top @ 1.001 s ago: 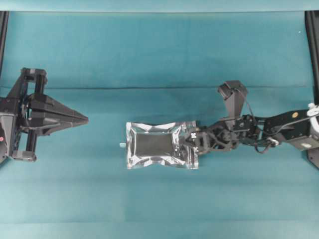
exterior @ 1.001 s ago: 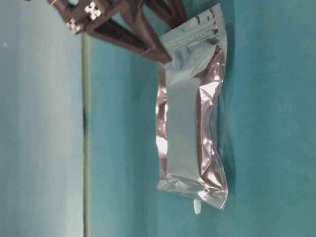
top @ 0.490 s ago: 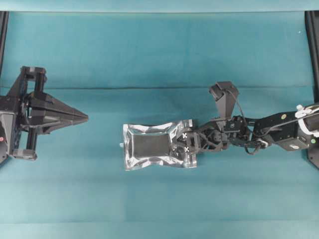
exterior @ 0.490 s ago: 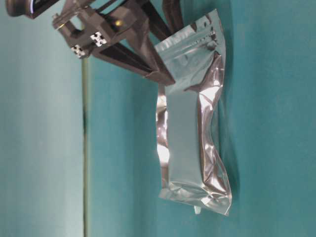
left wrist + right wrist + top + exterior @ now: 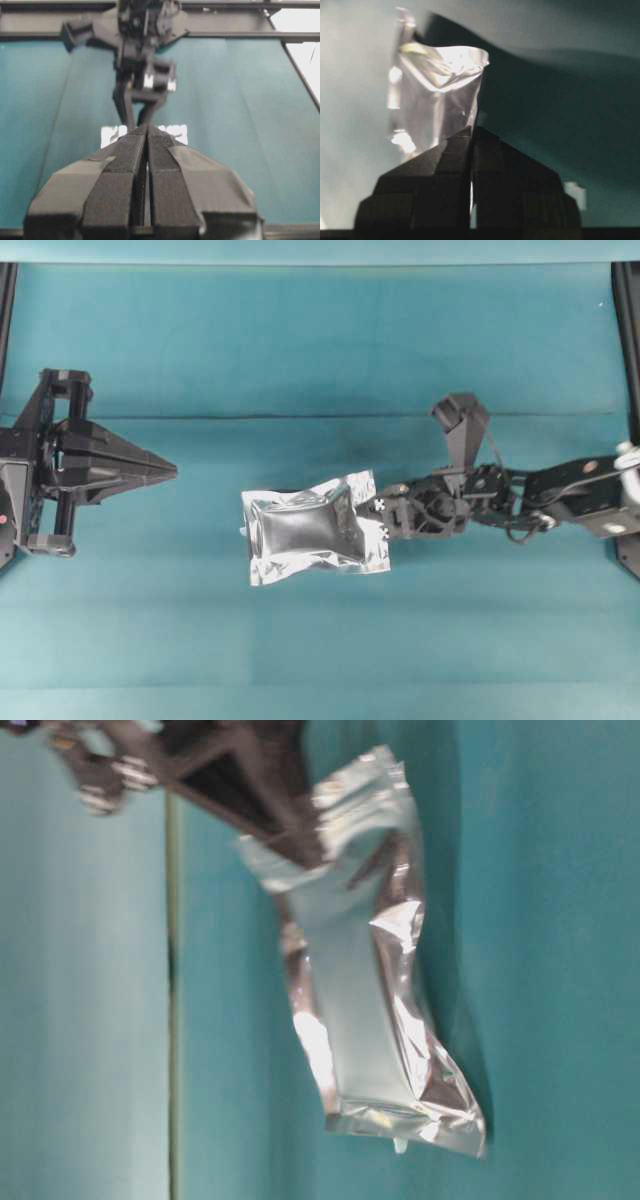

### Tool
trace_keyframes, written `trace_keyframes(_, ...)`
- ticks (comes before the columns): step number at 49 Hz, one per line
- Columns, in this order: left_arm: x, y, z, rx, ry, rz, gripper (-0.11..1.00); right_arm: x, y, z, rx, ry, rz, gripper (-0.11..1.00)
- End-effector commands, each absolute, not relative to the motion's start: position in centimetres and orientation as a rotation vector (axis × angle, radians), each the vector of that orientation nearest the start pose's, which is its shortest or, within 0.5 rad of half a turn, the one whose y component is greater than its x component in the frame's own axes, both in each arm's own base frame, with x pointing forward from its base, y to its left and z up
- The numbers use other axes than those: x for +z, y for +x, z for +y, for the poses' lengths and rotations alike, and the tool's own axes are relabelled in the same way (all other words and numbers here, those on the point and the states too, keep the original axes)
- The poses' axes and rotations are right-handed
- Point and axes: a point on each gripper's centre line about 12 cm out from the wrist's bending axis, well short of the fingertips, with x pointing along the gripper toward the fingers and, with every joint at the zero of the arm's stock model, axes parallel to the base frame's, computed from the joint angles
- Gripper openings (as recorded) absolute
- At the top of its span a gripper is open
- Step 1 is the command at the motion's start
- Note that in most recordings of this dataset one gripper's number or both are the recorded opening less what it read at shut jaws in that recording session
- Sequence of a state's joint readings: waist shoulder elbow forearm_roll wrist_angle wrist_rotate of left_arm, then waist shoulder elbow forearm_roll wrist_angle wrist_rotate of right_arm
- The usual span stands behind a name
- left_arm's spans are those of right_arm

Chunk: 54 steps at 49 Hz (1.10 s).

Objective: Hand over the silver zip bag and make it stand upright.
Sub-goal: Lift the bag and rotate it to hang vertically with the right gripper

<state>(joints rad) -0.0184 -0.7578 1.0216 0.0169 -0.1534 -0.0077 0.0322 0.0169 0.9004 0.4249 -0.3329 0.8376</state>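
- Jaws of the right gripper (image 5: 377, 518) are clamped on the zip-strip edge of the silver zip bag (image 5: 305, 538), which hangs tilted with its far end at the teal table (image 5: 320, 340).
- Held by one thin edge, the slick foil could slip out or swing and fold.
- Left gripper (image 5: 170, 475) is pressed shut and well apart; it must open before receiving, or the handover fails.
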Motion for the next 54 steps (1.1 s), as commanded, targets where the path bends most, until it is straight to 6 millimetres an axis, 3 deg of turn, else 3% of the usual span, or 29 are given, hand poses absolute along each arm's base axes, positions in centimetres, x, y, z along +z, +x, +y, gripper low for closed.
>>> trace_keyframes(1, 30.1, 24.6, -0.4, -0.019, 0.011, 0.092, 0.01, 15.3, 34.9, -0.7, -0.403, 1.115, 0.442, -0.01)
trace_keyframes(25, 29.6, 24.4, -0.2, -0.010, 0.011, 0.103, 0.01, 25.5, 37.2, -1.3, -0.220, 0.746, 0.876, -0.01)
trace_keyframes(54, 29.4, 24.1, -0.2, -0.010, 0.011, 0.104, 0.01, 27.2, 40.3, -0.7, -0.051, 0.509, 1.137, -0.01)
